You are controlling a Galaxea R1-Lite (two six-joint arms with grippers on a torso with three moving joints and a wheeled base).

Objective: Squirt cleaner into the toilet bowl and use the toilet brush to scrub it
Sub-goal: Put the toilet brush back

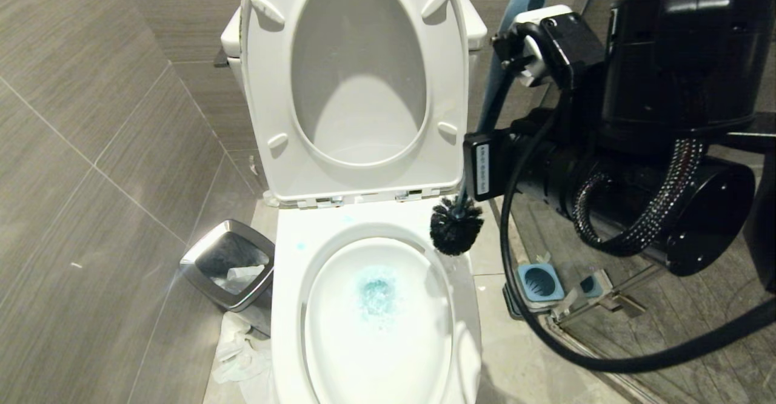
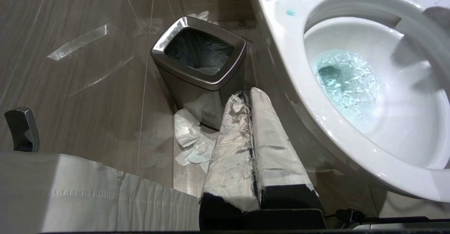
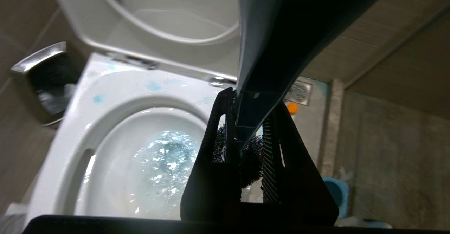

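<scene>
Clamped narrowly around the slate-blue curved handle, the right gripper (image 3: 246,132) holds the toilet brush (image 1: 456,228) up beside the toilet, its two black ribbed fingers (image 3: 270,156) pressing the handle from either side. From the head view the brush hangs nearly upright, its round black bristle head just above the right side of the wide flat rim, at the back corner near the seat hinges; whether the bristles touch the ceramic I cannot tell. The handle's pale blue top rises behind the right wrist's camera housing.

Nearest to me, the oval white glossy ceramic toilet bowl (image 1: 285,307) stands open, with turquoise-blue cleaner (image 1: 377,292) pooled and frothy in the water at its bottom and a few pale blue spots on the rim at the back left.

On the left, the left gripper (image 2: 251,146) rests parked well above the floor, its paper-wrapped fingers pressed together and holding nothing, pointing toward the square steel bin (image 2: 200,65) just beside the bowl. Crumpled white tissues (image 2: 190,139) lie on the floor tiles at the bin's foot.

Farther back, the white seat and lid (image 1: 357,82) lean upright against the tank. On the floor to the right sits the square blue-grey brush holder (image 1: 538,281).
</scene>
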